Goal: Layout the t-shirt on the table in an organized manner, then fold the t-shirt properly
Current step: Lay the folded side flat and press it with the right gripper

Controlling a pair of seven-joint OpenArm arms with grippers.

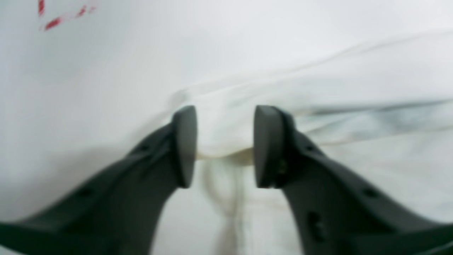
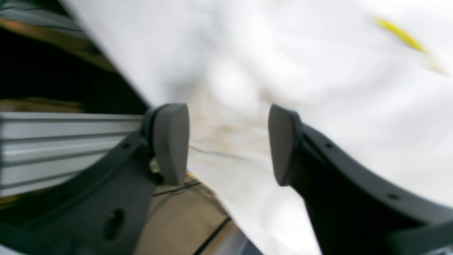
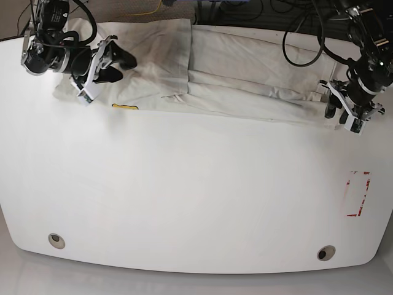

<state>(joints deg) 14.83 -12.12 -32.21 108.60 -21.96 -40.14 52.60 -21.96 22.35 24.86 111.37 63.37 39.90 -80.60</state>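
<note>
Both claws stand parted in the air above the t-shirt [image 3: 245, 80], the left gripper [image 1: 224, 147] and right gripper [image 2: 228, 143] not yet clamped. If they pinch too little cloth, the edge may slip free.

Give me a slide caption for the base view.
Two arms work opposite ends of a white t-shirt stretched along the table's far edge.

The t-shirt [image 3: 245, 86] is soft white cloth, matt and full of wrinkles. The desk [image 3: 196, 196] is smooth, hard and shiny – light glints off its white top. The red tape [image 3: 358, 194] on it looks thin and a bit worn. The left hand [image 1: 224, 147] and right hand [image 2: 228, 145] are dark grey, maybe plastic – the view is blurry – with smooth, dull pads [image 1: 184, 145]. Beside the right hand, a ridged rail [image 2: 67, 148] looks like pale metal.
</note>
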